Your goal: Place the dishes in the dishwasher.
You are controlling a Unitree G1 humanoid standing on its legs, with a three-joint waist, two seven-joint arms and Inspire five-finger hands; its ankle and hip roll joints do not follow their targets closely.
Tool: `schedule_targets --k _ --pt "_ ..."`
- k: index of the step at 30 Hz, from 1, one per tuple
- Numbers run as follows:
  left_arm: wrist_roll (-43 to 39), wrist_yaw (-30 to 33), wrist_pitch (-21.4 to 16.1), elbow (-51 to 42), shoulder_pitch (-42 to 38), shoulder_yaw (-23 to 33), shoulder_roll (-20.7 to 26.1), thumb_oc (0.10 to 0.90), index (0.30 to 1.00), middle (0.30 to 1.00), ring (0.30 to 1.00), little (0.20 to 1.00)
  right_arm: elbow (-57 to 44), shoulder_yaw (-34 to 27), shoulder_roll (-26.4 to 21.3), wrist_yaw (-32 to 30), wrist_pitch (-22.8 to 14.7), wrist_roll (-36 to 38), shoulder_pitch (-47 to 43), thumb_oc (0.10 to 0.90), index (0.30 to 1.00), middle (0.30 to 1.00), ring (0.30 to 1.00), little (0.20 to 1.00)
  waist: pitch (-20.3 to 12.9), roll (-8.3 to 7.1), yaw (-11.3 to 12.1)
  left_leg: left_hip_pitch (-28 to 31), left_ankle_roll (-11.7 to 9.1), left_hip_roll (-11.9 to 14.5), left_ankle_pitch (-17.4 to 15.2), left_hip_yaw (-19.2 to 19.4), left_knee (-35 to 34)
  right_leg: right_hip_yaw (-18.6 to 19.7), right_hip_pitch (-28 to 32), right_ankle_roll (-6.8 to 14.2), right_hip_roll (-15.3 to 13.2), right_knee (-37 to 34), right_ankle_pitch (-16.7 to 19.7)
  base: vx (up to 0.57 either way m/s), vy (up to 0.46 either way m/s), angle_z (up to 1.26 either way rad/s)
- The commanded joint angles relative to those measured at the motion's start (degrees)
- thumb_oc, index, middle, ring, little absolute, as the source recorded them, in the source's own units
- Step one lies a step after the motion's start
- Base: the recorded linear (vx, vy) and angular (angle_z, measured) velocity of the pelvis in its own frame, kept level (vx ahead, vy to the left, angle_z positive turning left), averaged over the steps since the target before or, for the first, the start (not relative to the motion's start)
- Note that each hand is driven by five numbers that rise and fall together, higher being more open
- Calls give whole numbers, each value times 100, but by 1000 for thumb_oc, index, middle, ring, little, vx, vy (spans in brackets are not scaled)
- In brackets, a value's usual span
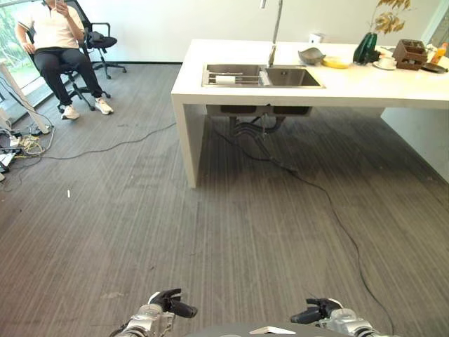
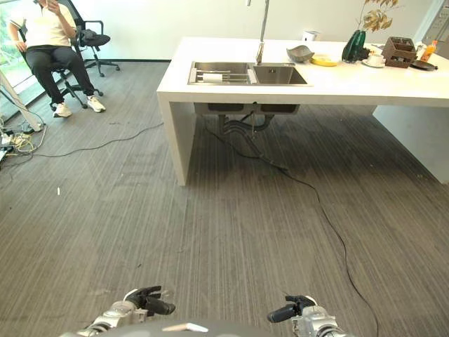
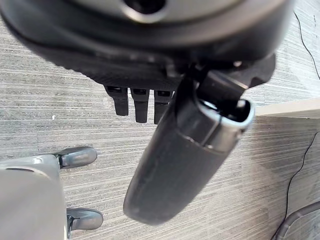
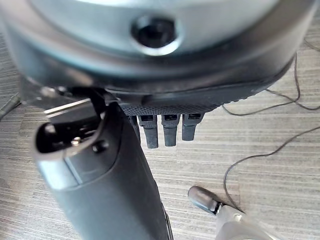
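1. A grey carpeted floor (image 1: 140, 210) spreads across most of the scene, with a thin black cord (image 1: 337, 217) trailing over it from under the bench.
2. A long white bench (image 1: 280, 88) stands at the far side, well apart from the robot.
3. A person (image 1: 59, 42) sits on a black office chair (image 1: 98, 38) at the far left, near a window.
4. A steel double sink (image 1: 261, 75) is set into the bench, with a tall tap (image 1: 275, 31) behind it.
5. The dishes lie on the bench to the right of the sink: a grey bowl (image 1: 311, 55), a yellow plate (image 1: 337, 62) just beside it, then a white cup on a saucer (image 1: 386, 63).
6. A dark green vase (image 1: 365, 48) and a brown wooden holder (image 1: 410, 53) stand near those dishes.
7. The left hand (image 1: 172, 304) hangs low over the floor; its fingers (image 3: 135, 102) are straight and relaxed, holding nothing.
8. The right hand (image 1: 316, 312) hangs likewise, its fingers (image 4: 170, 130) loose and empty.
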Motion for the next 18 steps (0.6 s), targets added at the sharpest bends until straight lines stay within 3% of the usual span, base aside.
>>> schedule_targets --k 1,2,4,6,8,9,11,13,16,18 --pt "-260 198 -227 -293 -584 -117 67 800 900 900 900 900 43 -181 -189 -40 -140 271 -678 800 900 900 900 900 261 77 175 41 -2 -157 -388 12 70 -102 -519 974 -1135 1856 -193 33 126 -15" --pt "-261 200 -222 -300 -582 -117 67 800 900 900 900 900 42 -181 -190 -41 -139 272 -678 800 900 900 900 900 265 70 180 42 5 -170 -390 17 72 -89 -539 981 -1153 1894 -209 44 180 -16" --pt "-304 250 -205 -556 -606 -152 134 800 900 900 900 900 -19 -221 -231 -48 -139 365 -682 800 900 900 900 900 389 95 152 149 112 -202 -485 -59 152 59 -855 964 -1187 2624 -27 90 111 -5" --pt "-358 286 -202 -718 -633 -160 203 800 900 900 900 900 -53 -226 -228 -72 -137 443 -685 800 900 900 900 900 448 92 120 230 153 -210 -645 -146 273 138 -1164 896 -1102 2671 17 163 29 6" --pt "-475 327 -219 -855 -680 -169 263 800 900 900 900 900 -181 -251 -278 -94 -147 578 -707 800 900 900 900 900 542 104 49 334 165 -237 -834 -337 425 95 -1432 822 -1034 2154 146 232 -69 9" --pt "-528 346 -224 -1001 -710 -181 318 800 900 900 900 900 -309 -266 -309 -123 -150 665 -751 800 900 900 900 900 619 69 -8 437 99 -264 -946 -472 436 66 -1574 899 -1134 1558 398 226 -91 18" --pt "-530 361 -242 -1037 -766 -187 342 800 900 900 900 900 -333 -263 -327 -146 -154 690 -790 800 900 900 900 900 682 50 -60 520 33 -252 -1004 -563 442 74 -1695 965 -1180 1148 560 220 -109 23" --pt "-520 345 -249 -1158 -754 -141 400 800 900 900 900 900 -397 -280 -324 -98 -104 677 -750 800 900 900 900 900 705 8 -176 779 -131 -178 -1230 -795 471 319 -1831 1140 -1186 417 889 406 -164 42" --pt "-551 359 -253 -1292 -599 -85 449 800 900 900 900 900 -475 -271 -360 -28 -93 604 -626 800 900 900 900 900 600 -12 -242 1001 -220 -63 -1400 -1024 495 421 -1933 1201 -1193 382 1176 378 -160 42" --pt "-557 352 -239 -1332 -560 -95 453 800 900 900 900 900 -503 -259 -380 6 -85 582 -577 800 900 900 900 900 539 -12 -282 1060 -254 8 -1477 -1105 511 444 -1935 1192 -1177 462 1137 307 -173 46"
